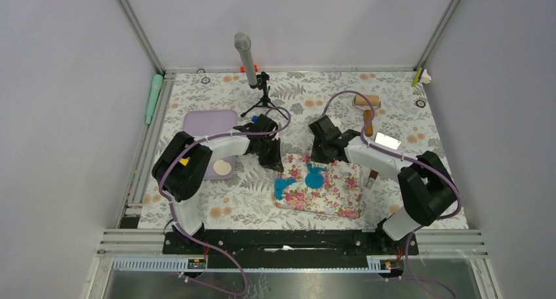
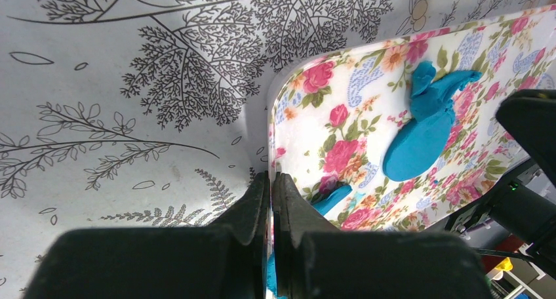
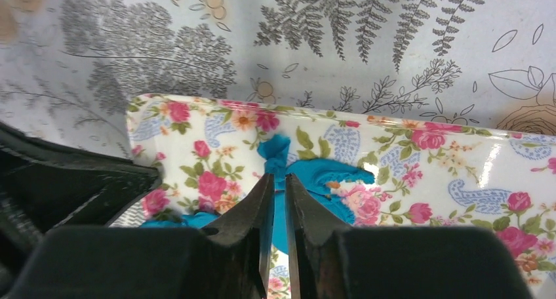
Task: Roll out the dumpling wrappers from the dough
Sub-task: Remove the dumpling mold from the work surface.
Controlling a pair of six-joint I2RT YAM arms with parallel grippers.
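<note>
A fern-printed table [image 1: 242, 204] is filling the floor of a grey-walled booth. At its middle the dough [image 1: 315, 176] is lying on a floral mat [image 1: 334, 197] — one flattened bright blue patch, roundish but with ragged tabs at its far edge. A smaller blue scrap [image 1: 284, 186] is sitting at the mat's left edge. Nothing here is reading as a clean-edged wrapper yet, so I am judging the job as only partly along: the clay is looking pressed flat, while rolling it evenly and getting tidy discs are still ahead. The right gripper [image 3: 279, 178] is hovering right over the larger patch with its fingers nearly together, a thin slit between them; whether it is nipping the clay I cannot tell. The left gripper [image 2: 270, 178] is clenched, seemingly pinching the mat's left rim. The wooden roller [image 1: 367, 102] is lying at the far right with no gripper on it — well apart from the mat
</note>
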